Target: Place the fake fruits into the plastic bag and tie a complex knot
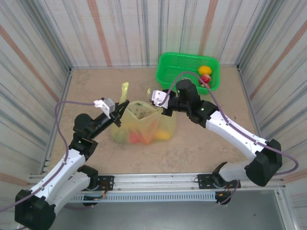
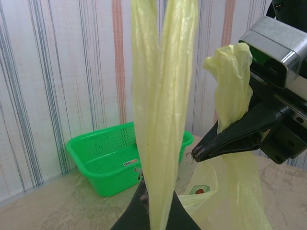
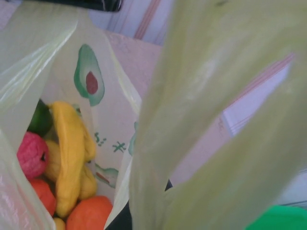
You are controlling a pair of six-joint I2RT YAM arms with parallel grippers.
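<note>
Beige table [image 1: 96, 86]; plastic bag [image 1: 144, 127] mid-table; green basket [image 1: 165, 67] at far edge.

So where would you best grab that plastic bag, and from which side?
By its two loop handles, one from each side, as the left gripper and right gripper do. They stand up as narrow bunched strips that jaws can pinch; the plastic bag below is slack, full of fruits.

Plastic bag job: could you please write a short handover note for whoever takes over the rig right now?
Left gripper: shut on one bag handle.
Right gripper: shut on the other handle.
Plastic bag sits mid-table, mouth open, with fake fruits inside.
Three fruits lie in the green basket.
Done: most fruit bagged, handles gripped.
Left: the basket's three fruits, then the knot.
</note>
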